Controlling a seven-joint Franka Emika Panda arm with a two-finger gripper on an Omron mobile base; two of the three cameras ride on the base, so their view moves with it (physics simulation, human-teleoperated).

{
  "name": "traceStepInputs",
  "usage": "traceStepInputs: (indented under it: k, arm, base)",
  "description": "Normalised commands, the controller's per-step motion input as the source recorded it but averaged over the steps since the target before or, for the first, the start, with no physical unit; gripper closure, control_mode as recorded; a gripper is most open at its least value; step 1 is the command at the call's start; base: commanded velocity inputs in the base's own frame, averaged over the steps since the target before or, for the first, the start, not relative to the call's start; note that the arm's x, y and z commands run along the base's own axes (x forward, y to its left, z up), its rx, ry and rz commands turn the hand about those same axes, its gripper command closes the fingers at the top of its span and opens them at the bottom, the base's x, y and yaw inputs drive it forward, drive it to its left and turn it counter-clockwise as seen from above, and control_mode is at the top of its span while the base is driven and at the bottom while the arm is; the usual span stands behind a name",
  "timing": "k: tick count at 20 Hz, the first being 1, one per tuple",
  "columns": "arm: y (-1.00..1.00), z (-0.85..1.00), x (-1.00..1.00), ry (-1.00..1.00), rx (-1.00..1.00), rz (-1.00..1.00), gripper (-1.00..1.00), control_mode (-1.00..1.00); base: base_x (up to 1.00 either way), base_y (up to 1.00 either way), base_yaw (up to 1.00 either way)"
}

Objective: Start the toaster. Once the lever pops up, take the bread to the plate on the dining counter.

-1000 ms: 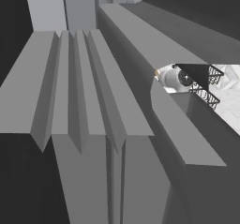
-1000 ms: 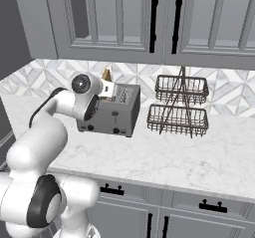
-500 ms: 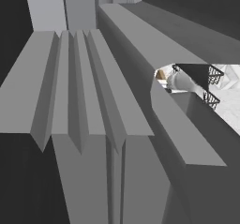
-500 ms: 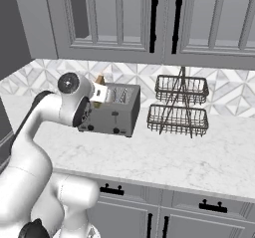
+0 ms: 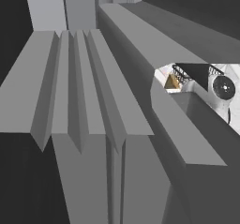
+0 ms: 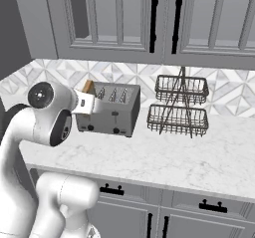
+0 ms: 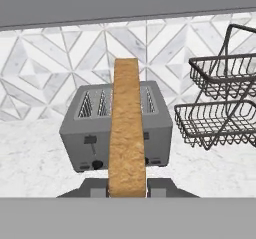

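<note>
In front of toaster (image 7: 116, 128): gripper (image 7: 127, 187) clamps bread (image 7: 127, 133) (edge-on).

No legible text, label, brand, number or sign on any surface in these views.

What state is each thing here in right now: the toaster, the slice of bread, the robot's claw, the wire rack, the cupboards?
Tan-brown bread slice with darker crust: out of the toaster, held on edge.
Two-finger gripper: shut on the bread.
Grey metal four-slot toaster: on the worktop, visible slots empty.
Dark two-tier wire basket rack: upright, both baskets empty.
Grey upper cabinet doors with black handles: closed.
</note>
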Motion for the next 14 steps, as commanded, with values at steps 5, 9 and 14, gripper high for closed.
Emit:
traceStepInputs:
  k: [5, 9, 14]
  arm:
    - [0.01, -0.01, -0.60, 0.03, -0.16, 0.00, 1.00, -1.00]
    - [0.00, -0.03, -0.06, 0.00, 0.00, 0.00, 1.00, -1.00]
    - [0.00, 0.00, 0.00, 0.00, 0.00, 0.00, 1.00, -1.00]
  base:
    - [0.00, 0.00, 0.00]
    - [0.00, 0.00, 0.00]
    - [0.00, 0.00, 0.00]
